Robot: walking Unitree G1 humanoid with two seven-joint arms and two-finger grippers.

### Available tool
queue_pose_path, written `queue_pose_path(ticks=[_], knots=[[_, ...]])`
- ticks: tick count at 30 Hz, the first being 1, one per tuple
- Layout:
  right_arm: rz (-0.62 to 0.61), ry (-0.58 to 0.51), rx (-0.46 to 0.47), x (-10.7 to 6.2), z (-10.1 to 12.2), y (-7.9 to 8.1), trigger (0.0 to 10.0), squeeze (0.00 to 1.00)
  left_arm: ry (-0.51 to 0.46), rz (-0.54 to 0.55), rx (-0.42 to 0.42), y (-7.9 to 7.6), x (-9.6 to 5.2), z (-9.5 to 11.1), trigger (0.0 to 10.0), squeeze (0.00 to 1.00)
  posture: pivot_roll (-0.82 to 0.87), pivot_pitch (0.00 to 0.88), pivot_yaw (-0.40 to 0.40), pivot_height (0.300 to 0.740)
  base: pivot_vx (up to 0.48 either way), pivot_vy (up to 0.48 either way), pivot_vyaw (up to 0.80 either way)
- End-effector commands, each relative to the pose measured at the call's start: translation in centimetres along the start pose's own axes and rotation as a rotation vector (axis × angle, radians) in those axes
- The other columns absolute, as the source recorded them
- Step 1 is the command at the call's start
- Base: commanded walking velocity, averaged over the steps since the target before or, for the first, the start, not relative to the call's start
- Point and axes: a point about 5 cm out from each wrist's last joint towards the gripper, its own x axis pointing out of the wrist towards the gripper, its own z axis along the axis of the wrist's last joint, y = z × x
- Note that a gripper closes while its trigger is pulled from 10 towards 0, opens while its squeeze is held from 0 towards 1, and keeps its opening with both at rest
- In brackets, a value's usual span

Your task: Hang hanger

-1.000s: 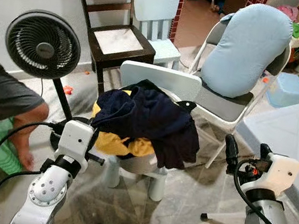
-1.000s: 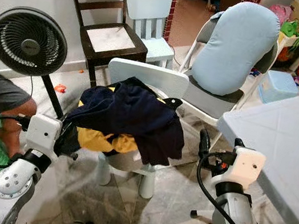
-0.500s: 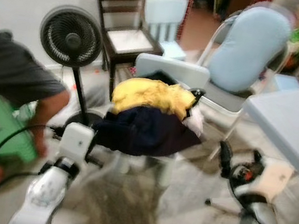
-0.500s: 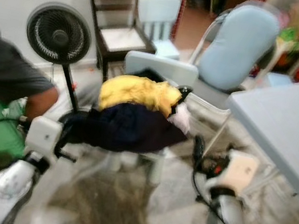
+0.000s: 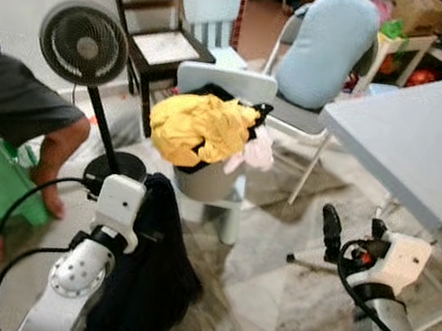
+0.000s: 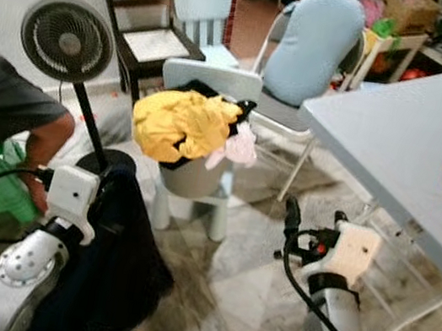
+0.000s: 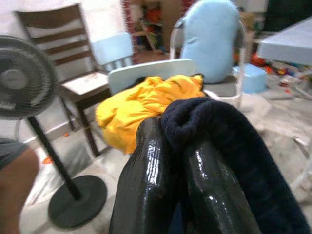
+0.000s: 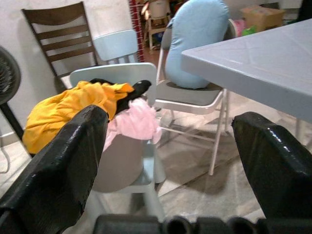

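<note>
Now, my left end effector [image 7: 178, 161] is clenched on the dark garment [image 5: 145, 281], hanging beside my arm | right end effector [image 5: 352, 232] released, fingers apart, idle | yellow cloth [image 5: 198, 127] on small chair [image 5: 226, 85].

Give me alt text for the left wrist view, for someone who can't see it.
The left gripper is shut on a dark navy garment draped over its fingers. Beyond it, a yellow garment is heaped on a small pale blue chair, with a black standing fan to one side.
</note>
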Motion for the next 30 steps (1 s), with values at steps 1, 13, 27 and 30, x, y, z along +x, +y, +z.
queue_pose_path(ticks=[1,13,27,30], knots=[[-0.014,0.023,-0.009,0.02,-0.09,-0.22,10.0,0.0,-0.023,-0.021,-0.008,-0.31,0.3,0.6,10.0,0.0,0.02,0.085,0.008,0.74,0.0,0.0,0.0],[-0.024,0.029,-0.015,0.19,-0.16,-0.48,10.0,0.0,-0.003,-0.012,-0.076,-0.34,0.59,0.34,10.0,0.0,0.02,0.08,0.005,0.74,0.0,0.0,-0.77],[-0.025,0.037,-0.02,0.3,-0.28,-0.42,10.0,0.0,0.009,-0.003,-0.099,-0.38,0.82,0.36,10.0,0.0,0.02,0.089,0.0,0.74,0.0,0.0,-0.8],[-0.025,0.038,-0.021,0.34,-0.28,-0.41,10.0,0.0,0.01,-0.005,-0.102,-0.39,0.86,0.36,10.0,0.0,0.02,0.089,0.0,0.74,0.0,0.0,-0.8]])
